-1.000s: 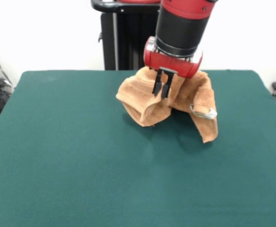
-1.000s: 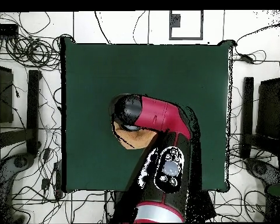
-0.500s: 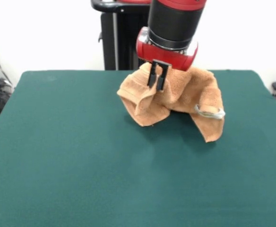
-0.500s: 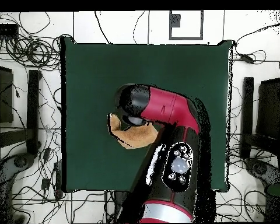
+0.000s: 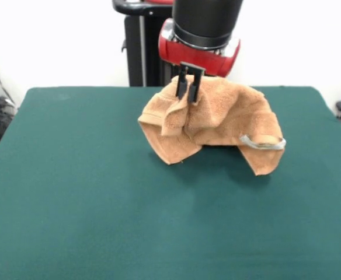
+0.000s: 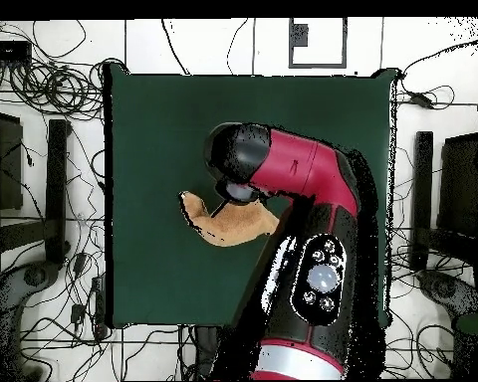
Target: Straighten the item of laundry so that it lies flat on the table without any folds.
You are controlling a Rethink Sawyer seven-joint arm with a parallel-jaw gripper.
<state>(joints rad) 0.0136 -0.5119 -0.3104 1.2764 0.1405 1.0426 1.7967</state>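
Just towel point(image 5: 217, 119), unreadable tag point(image 5: 263, 142)

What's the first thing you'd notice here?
The big red and black arm coming down from the top, its gripper pinching an orange towel. The towel hangs bunched and folded toward the far side of the green table.

Large dark green felt-covered table point(image 6: 153, 129), red and black robot arm point(image 6: 303, 199) reaching over it from the bottom, crumpled orange-tan terry towel point(image 6: 228, 227) partly hidden under the arm's black end, tangled cables point(image 6: 44, 90) on the white floor around.
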